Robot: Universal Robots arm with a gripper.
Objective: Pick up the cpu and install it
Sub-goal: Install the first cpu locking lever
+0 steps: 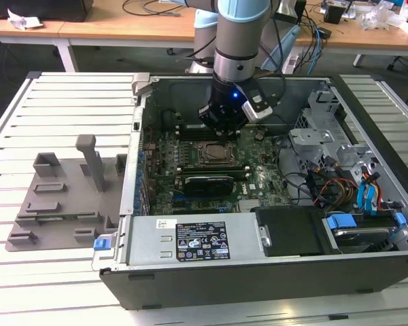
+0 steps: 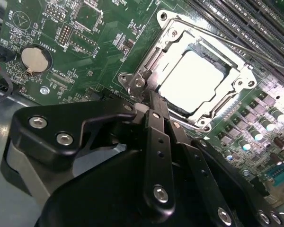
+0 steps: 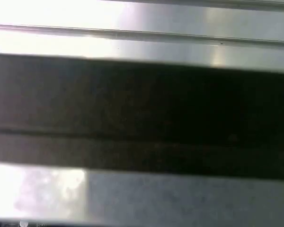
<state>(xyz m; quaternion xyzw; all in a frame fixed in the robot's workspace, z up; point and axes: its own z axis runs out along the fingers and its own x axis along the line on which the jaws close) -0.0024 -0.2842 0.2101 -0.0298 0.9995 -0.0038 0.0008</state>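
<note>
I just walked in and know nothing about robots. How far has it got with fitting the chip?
The cpu already lies inside the metal socket frame on the motherboard. The tool hangs just beside the socket, holding nothing that I can see. The frame looks unlatched, so it may not be finished.

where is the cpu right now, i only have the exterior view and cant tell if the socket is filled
observer: in the second wrist view the cpu lies flat inside the socket frame, silvery top up.
operator: is the gripper holding anything
observer: no. the gripper is shut with nothing in it. its tip is close by a corner of the socket frame, off the cpu. i cannot tell if it touches the frame.
</note>
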